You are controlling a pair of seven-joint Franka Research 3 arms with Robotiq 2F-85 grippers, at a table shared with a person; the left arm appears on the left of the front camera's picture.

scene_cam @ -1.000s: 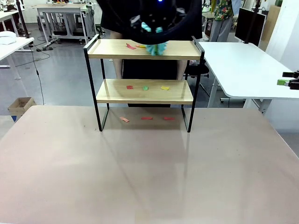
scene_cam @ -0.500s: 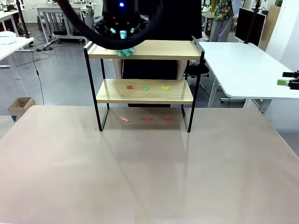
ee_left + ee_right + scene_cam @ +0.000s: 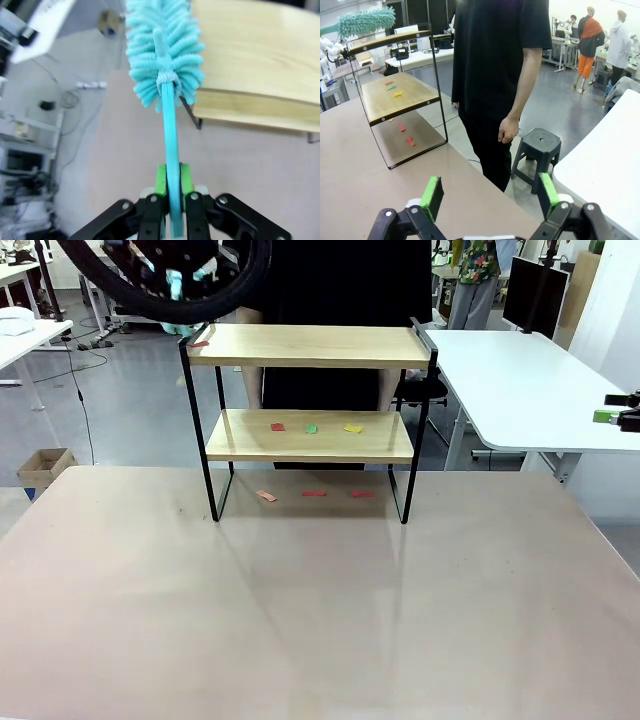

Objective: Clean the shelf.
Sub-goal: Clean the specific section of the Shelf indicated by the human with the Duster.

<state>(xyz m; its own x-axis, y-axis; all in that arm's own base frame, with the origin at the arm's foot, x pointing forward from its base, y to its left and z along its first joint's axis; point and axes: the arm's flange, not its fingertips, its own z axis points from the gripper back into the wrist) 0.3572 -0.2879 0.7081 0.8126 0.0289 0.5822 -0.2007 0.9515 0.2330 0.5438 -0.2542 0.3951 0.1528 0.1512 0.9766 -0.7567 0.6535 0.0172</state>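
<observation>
Holding the teal duster point(image 3: 165, 55) clamped by its handle in the left gripper point(image 3: 172, 181), fluffy head by a corner of the shelf point(image 3: 250, 50); showing the right gripper point(image 3: 490, 195) spread wide, empty.

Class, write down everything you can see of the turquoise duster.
The duster is turquoise: a fluffy head of soft strands on a slim, flat, plastic-looking handle. The left gripper is shut on the handle's lower end. The head sticks out past the gripper, at one end of the top board of the shelf; whether it touches the board is unclear.
</observation>
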